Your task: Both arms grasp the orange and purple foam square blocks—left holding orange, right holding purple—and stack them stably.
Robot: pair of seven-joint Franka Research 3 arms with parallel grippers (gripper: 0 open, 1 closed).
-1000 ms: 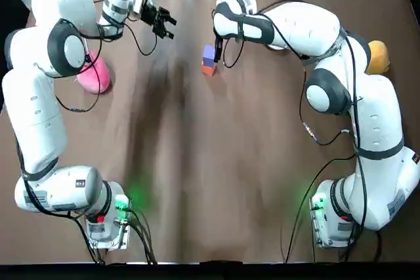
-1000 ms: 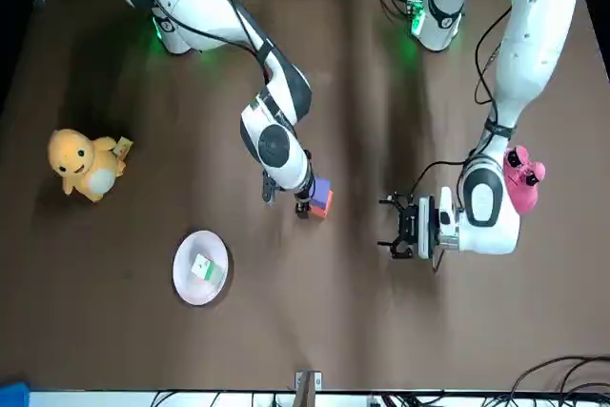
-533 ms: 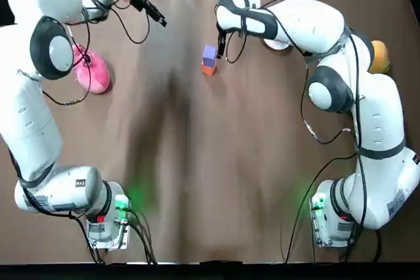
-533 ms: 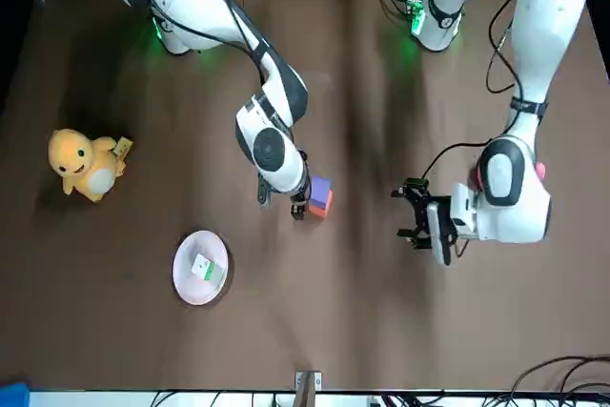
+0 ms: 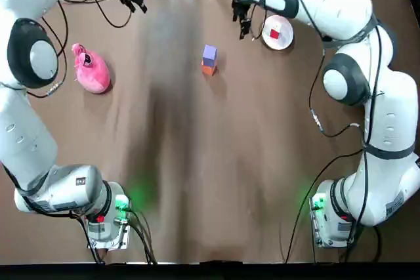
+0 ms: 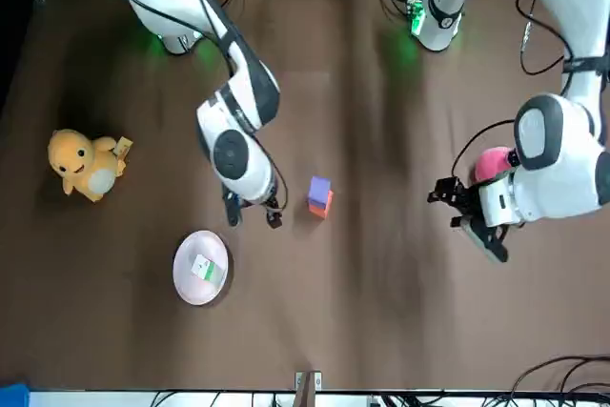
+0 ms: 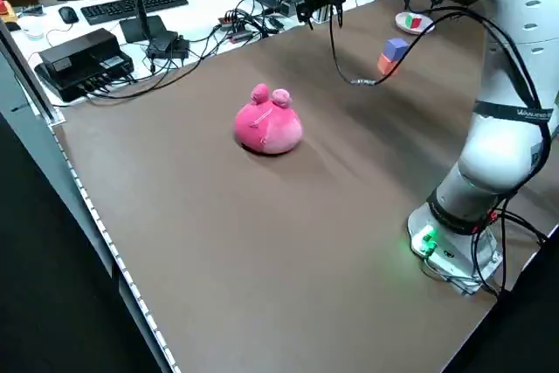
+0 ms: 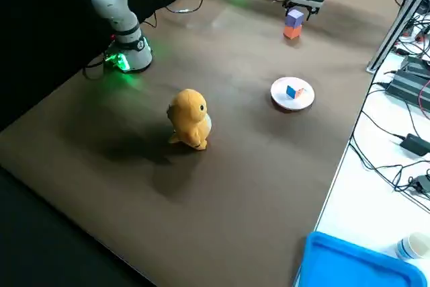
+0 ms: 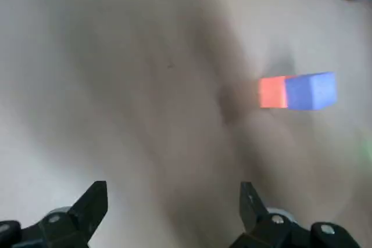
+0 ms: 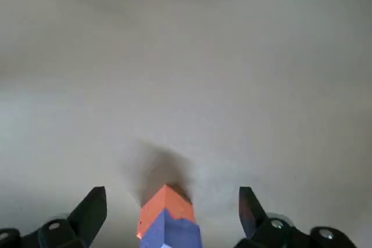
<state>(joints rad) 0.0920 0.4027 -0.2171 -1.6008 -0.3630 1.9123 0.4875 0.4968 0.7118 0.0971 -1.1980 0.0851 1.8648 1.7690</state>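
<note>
Table: brown surface, both arm bases at its near edge.
Pink plush: on the robot's left side, well apart from the blocks.
Yellow plush: on the robot's right side, also well apart from the blocks.
Orange block: flat on the table past its middle, between the two arms.
Purple block: on top of the orange block, edges roughly in line; the stack stands free, touched by neither gripper.
White plate: beyond the stack toward the right, a small piece lying in it.
Right gripper: above the table just beyond the stack, near the plate; fingers spread wide, nothing between them.
Left gripper: raised at the far left corner, well apart from the stack; fingers spread wide, empty.
</note>
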